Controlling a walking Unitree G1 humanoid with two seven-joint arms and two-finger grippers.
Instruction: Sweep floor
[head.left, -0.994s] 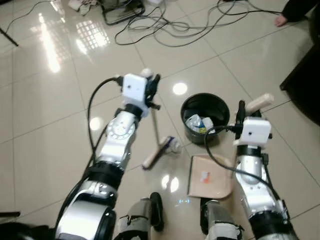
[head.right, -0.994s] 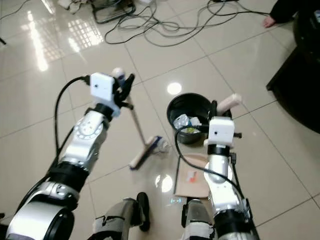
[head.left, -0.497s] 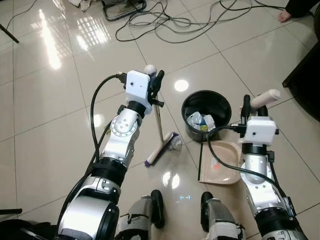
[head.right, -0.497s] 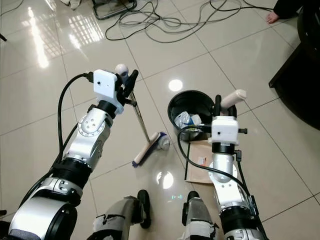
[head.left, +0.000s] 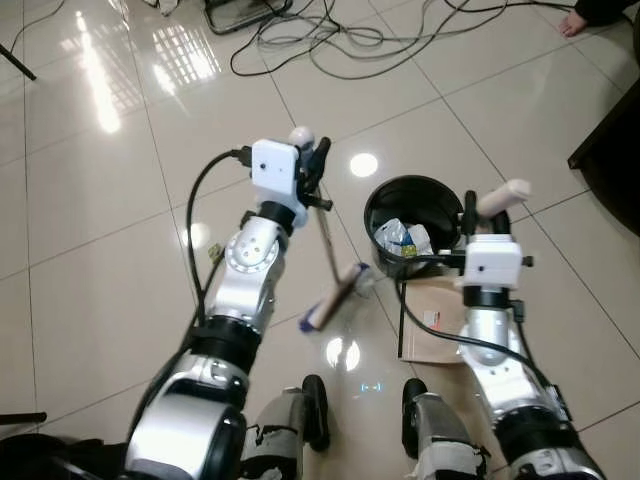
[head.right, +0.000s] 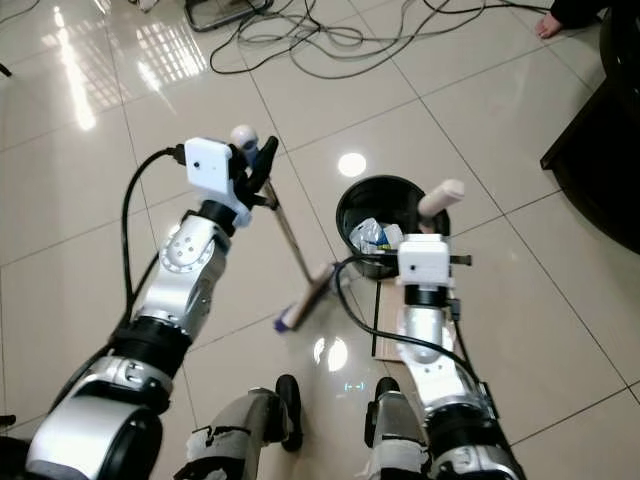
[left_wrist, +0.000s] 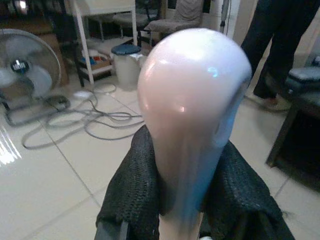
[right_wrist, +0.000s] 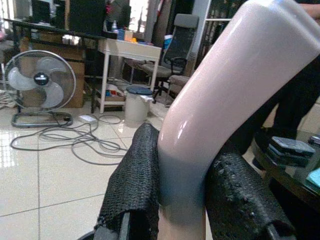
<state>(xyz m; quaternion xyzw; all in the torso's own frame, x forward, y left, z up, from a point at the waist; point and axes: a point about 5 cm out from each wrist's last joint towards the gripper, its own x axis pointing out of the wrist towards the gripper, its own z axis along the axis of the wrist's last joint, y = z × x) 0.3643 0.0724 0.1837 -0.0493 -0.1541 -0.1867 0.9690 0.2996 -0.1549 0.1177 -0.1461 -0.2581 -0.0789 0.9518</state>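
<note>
**Broom in one gripper, dustpan in the other: handling notes**

The broom (head.left: 330, 265) looks light: a thin stiff stick with a rounded pale knob on top and a small brush head down on the floor (head.left: 100, 230). The left gripper (head.left: 318, 165) has its fingers (left_wrist: 137, 185) clamped just under that knob, which seems like a decent spot. The knob should stop the stick sliding down through the grip. The catch, I'd guess, is leverage. Held that high, the head will swing easily and won't press hard on the tiles, and glossy tile probably lets it skate.

The brush head sits at roughly 7 o'clock from the bin (head.left: 413, 228), just beside it, with a small bit of pale trash (head.left: 364, 281) touching its far end.

The dustpan (head.left: 432, 325) is flat tan plastic lying on the floor at 6 o'clock from the bin, with what looks like a small scrap on it. Its pale curved handle (right_wrist: 220, 100) stands upright, and the right gripper (head.left: 472, 208) has both fingers closed around it high up. Smooth plastic, so I'd expect it could twist in the grip if the pan lip catches a grout line.

Pose-wise, the left arm reaches forward with the wrist angled so the stick leans down toward 5 o'clock. The right forearm runs straight ahead, wrist up, with the gripper above the pan's far edge near the bin rim.
</note>
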